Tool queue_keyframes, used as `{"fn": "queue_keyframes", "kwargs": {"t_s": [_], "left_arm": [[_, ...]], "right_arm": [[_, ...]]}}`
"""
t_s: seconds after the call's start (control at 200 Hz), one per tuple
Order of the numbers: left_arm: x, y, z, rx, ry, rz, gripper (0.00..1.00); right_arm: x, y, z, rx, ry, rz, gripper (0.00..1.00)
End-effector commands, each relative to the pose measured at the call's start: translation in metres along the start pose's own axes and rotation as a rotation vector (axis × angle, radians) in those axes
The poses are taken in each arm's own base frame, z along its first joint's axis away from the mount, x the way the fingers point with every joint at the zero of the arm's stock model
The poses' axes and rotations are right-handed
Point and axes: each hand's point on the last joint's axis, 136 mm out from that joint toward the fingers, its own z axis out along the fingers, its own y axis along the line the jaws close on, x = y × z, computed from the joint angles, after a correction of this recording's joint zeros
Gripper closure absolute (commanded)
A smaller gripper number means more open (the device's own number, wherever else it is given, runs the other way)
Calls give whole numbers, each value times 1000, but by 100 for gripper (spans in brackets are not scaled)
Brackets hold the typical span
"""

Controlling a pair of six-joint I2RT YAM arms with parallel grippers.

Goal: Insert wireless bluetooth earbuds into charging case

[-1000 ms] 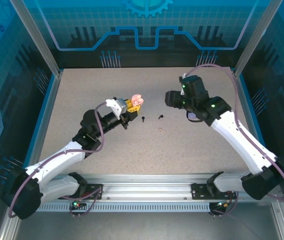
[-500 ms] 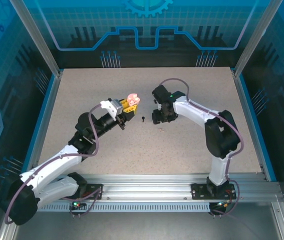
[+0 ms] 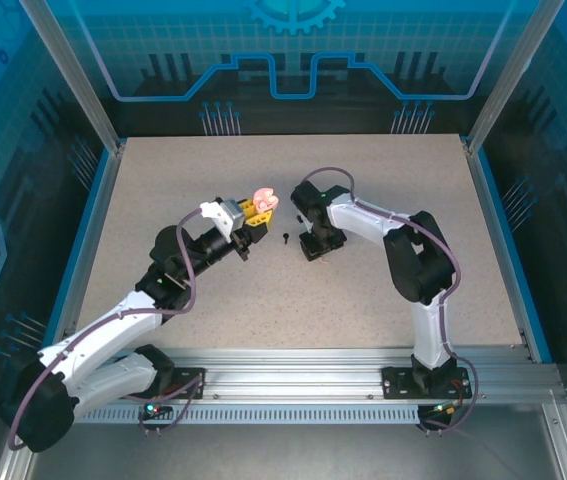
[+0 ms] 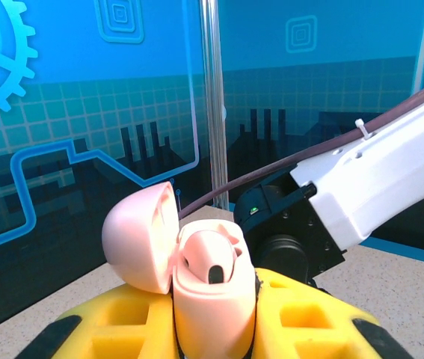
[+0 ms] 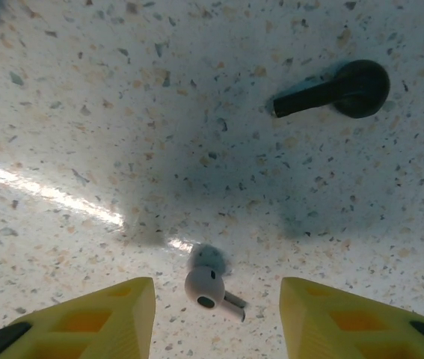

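Where the case (image 4: 213, 295) is held: between the yellow fingers (image 4: 309, 318) of the left claw (image 4: 213, 333), which is closed on its lower half.
Case position: lifted off the tabletop (image 3: 163, 180), left of centre as seen from above, and tilted up toward the back wall.
Lid (image 4: 138, 238): swung open to the left on its hinge, so the pink interior is exposed. A dark slot is seen inside; whether an earbud is seated there cannot be told.
Right claw (image 5: 217, 299): lowered close to the tabletop near its centre, its fingers only partly open, with nothing gripped.
Pale earbud (image 5: 210, 288): laid on the tabletop between the right claw's two fingers and touched by neither.
Black earbud (image 5: 342, 90): laid flat on the tabletop, apart from the pale earbud and beyond the claw's opening. From above it is seen between the two claws, just left of the right one.
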Motion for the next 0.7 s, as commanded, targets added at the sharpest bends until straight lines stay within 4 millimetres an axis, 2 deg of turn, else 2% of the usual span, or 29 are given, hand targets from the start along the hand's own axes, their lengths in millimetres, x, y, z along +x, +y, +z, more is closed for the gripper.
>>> {"fn": "queue_keyframes", "kwargs": {"t_s": [0.0,0.695], "left_arm": [[-9,-1,0,-1,-24,25,100],[-7,-1,2,7,-16,27,100]], "right_arm": [[8,0,6,15,38,-24,53],[12,-1,25,-1,67,-10,62]]}}
